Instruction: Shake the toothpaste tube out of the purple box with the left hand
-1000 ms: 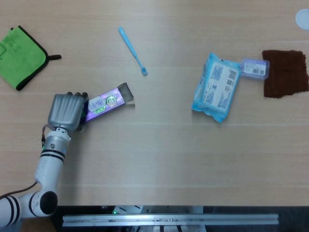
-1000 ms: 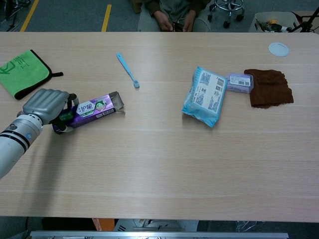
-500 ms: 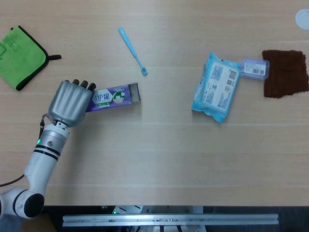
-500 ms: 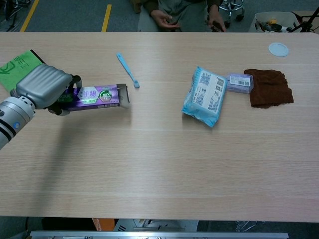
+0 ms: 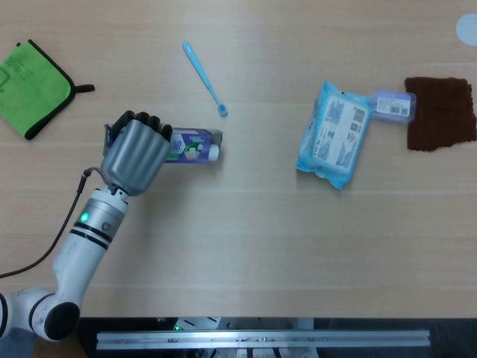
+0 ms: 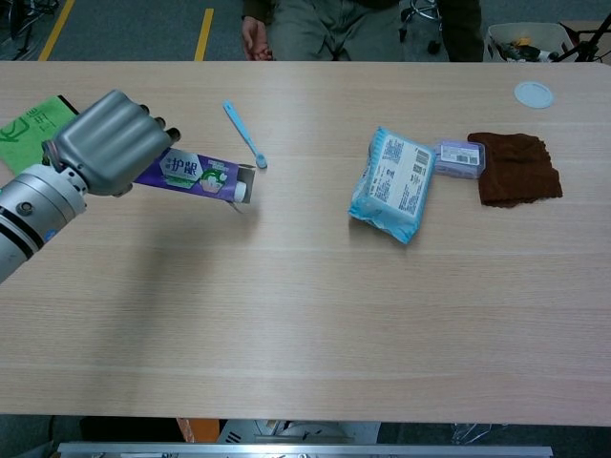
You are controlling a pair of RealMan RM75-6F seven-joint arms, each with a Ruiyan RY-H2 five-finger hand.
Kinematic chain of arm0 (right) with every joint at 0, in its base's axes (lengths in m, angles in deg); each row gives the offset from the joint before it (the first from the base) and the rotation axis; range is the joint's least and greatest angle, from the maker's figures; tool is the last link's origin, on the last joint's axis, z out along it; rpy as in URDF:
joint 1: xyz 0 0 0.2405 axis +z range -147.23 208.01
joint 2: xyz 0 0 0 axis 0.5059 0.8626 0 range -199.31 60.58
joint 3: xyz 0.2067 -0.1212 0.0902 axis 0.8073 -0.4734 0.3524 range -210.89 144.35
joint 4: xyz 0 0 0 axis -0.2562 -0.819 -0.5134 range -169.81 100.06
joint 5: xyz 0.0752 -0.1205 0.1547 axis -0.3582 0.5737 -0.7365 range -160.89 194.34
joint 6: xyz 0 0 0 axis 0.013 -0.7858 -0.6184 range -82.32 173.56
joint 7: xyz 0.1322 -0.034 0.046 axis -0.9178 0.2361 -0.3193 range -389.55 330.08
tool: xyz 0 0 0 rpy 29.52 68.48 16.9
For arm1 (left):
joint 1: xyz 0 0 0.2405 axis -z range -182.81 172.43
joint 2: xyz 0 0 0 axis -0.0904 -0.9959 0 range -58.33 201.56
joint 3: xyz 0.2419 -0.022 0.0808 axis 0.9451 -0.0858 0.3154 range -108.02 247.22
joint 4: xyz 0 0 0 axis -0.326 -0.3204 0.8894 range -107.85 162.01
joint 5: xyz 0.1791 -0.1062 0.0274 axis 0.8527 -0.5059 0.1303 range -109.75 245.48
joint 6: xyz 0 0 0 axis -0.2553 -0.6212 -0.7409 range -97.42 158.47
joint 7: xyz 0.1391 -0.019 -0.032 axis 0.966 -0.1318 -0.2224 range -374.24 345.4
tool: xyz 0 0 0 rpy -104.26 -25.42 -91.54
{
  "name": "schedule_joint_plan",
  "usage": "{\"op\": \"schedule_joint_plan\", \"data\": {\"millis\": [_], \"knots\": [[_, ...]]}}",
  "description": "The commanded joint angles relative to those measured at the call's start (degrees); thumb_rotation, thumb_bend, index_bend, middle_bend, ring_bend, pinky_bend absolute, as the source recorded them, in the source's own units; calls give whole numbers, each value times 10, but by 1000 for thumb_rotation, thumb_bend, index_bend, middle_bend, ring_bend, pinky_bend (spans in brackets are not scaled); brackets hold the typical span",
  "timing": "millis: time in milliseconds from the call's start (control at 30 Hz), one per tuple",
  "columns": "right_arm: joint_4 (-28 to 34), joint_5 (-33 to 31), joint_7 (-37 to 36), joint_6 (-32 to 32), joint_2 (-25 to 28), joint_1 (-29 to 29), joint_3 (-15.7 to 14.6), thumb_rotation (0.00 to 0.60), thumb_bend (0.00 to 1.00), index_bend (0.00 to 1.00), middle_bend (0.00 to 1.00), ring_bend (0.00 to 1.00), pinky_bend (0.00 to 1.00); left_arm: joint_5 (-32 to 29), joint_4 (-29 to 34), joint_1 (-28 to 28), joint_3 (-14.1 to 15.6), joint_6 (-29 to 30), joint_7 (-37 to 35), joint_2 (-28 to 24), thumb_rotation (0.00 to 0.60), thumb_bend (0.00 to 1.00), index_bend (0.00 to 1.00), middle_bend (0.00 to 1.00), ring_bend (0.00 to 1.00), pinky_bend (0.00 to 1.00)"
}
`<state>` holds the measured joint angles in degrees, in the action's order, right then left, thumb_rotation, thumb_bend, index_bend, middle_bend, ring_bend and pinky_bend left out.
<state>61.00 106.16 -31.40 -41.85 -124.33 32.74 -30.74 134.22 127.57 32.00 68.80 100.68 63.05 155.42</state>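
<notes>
My left hand (image 5: 136,151) (image 6: 108,143) grips the closed end of the purple box (image 5: 192,145) (image 6: 198,174) and holds it above the table, tilted with its open end down and to the right. The white cap of the toothpaste tube (image 5: 214,153) (image 6: 241,192) shows at the open mouth; the tube's body is hidden inside the box. The right hand is outside both views.
A blue toothbrush (image 5: 204,77) (image 6: 244,134) lies just beyond the box. A green cloth (image 5: 30,88) sits at the far left. To the right are a blue wipes pack (image 5: 335,134), a small purple box (image 5: 393,106), a brown cloth (image 5: 440,112) and a white lid (image 6: 534,93).
My left hand has lifted the purple box off the table and tipped its open end downward. The tube's white cap now pokes out of the mouth.
</notes>
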Motion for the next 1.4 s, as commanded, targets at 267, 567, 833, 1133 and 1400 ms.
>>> {"op": "schedule_joint_plan", "data": {"millis": [267,567,833,1133,1400], "knots": [[-4,0,-6,-4,1,-3,-1,600,276,393,396,375,436,-12,37,18,0,23,52,21,600,162,409,500,435,630],[-6,1,-10,-7,1,-6,-2,600,276,393,396,375,436,-23,53,21,-1,24,34,10,600,163,409,499,434,630],[-5,3,-9,-5,2,-5,-2,600,276,393,396,375,436,-44,77,0,-17,-11,-156,-32,600,163,409,496,434,630],[-1,5,-4,0,0,-4,-5,600,276,393,396,375,436,-18,25,-34,-11,-57,-395,-47,600,163,407,493,431,630],[2,4,0,2,0,-3,-5,600,275,393,396,375,436,-24,-72,-46,9,-92,-451,-9,600,163,373,489,421,605]]}}
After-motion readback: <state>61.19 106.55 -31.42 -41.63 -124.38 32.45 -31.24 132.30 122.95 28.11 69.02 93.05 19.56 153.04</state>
